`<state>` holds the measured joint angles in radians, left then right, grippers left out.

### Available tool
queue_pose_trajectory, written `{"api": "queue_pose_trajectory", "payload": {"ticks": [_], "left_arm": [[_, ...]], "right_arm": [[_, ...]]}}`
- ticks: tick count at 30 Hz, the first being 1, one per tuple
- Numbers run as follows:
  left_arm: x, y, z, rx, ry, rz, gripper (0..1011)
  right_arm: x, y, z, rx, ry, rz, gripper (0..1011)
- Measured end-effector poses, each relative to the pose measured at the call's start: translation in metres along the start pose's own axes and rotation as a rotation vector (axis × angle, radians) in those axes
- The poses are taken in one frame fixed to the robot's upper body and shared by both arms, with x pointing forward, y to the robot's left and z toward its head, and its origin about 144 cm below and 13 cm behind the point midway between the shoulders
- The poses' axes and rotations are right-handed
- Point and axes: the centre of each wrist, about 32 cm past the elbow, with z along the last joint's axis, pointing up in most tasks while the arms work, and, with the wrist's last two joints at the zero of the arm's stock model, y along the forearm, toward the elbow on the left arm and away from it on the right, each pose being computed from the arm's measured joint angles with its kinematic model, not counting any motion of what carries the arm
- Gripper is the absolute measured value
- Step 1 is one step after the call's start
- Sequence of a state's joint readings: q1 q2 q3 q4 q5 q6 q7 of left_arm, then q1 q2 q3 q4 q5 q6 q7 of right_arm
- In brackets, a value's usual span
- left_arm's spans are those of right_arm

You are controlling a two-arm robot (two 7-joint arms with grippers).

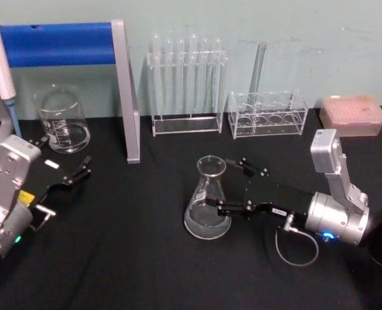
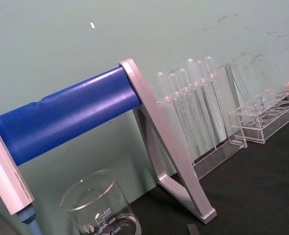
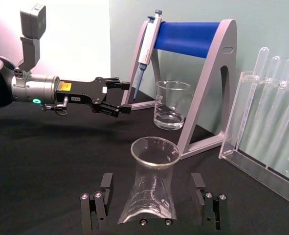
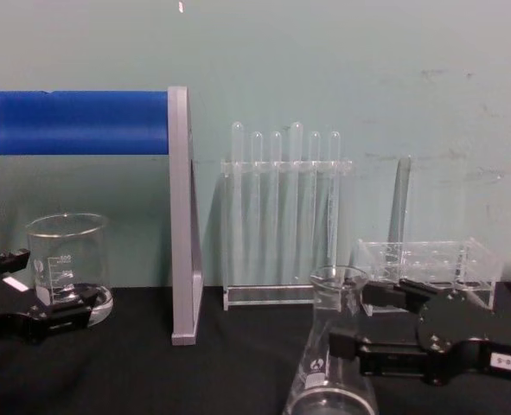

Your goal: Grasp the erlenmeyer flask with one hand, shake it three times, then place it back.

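The erlenmeyer flask (image 1: 207, 201) stands upright on the black table (image 1: 145, 258), near its middle. The right hand (image 1: 223, 183) reaches in from the right at the height of the flask's neck. Its fingers (image 3: 199, 185) are spread wide, one on each side of the glass, with a gap showing on either side. The left hand (image 3: 121, 96) hangs open well to the left, near the beaker (image 1: 63, 120).
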<state>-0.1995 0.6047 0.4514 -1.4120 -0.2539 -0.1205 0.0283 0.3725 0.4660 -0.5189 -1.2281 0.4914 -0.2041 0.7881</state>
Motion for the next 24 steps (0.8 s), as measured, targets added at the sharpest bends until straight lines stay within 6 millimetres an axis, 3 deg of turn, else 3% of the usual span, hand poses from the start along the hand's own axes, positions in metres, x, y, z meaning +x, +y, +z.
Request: {"api": "queue_pose_trajectory", "payload": {"ticks": [24], "left_arm": [[0.0,0.0,0.0,0.0,0.0,0.0,1001]], "right_arm": [[0.007,0.018,0.001,0.0,-0.007,0.029,1000]]}}
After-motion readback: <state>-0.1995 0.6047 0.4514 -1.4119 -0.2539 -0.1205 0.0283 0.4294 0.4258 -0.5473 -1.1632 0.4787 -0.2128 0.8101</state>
